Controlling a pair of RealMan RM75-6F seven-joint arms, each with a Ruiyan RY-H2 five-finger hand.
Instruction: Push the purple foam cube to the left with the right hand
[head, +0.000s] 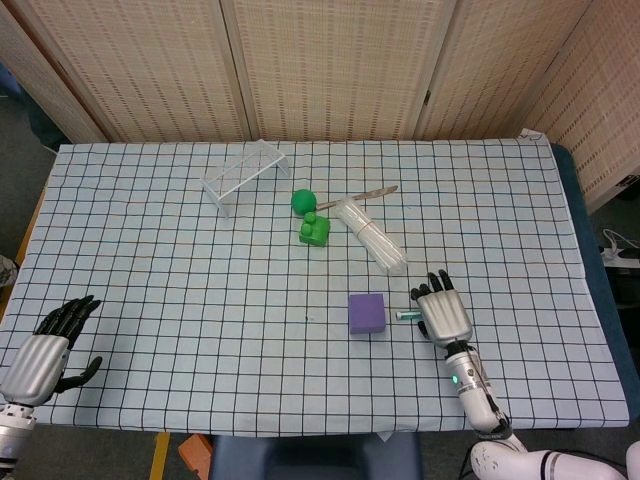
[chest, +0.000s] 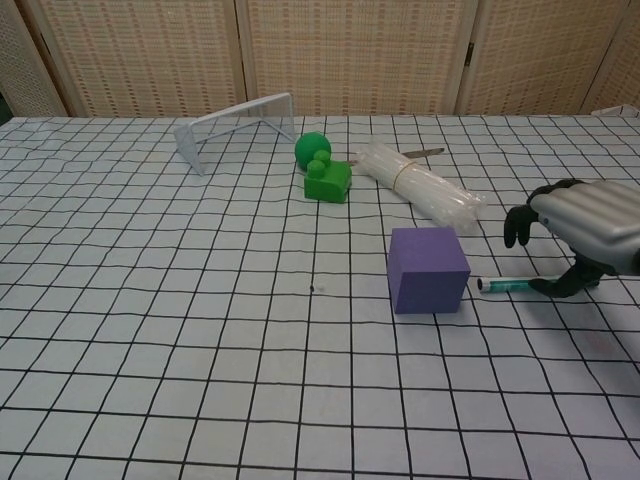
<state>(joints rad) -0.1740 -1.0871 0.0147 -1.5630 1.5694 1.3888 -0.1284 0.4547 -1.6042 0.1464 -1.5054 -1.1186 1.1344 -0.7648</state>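
Note:
The purple foam cube (head: 367, 313) (chest: 428, 270) sits on the checked cloth, a little right of the table's middle. My right hand (head: 441, 312) (chest: 580, 228) hovers just right of it, fingers apart and holding nothing, over a green marker (head: 404, 315) (chest: 506, 285) that lies between hand and cube. A small gap separates the hand from the cube. My left hand (head: 45, 345) hovers open at the table's near left corner, far from the cube; the chest view does not show it.
Behind the cube lie a clear plastic tube bundle (head: 372, 236) (chest: 420, 184), a green toy block with a ball (head: 312, 221) (chest: 324, 172), a knife (head: 366, 194) and a clear wire rack (head: 243, 174) (chest: 236, 128). Bare cloth (head: 200, 290) spreads left of the cube.

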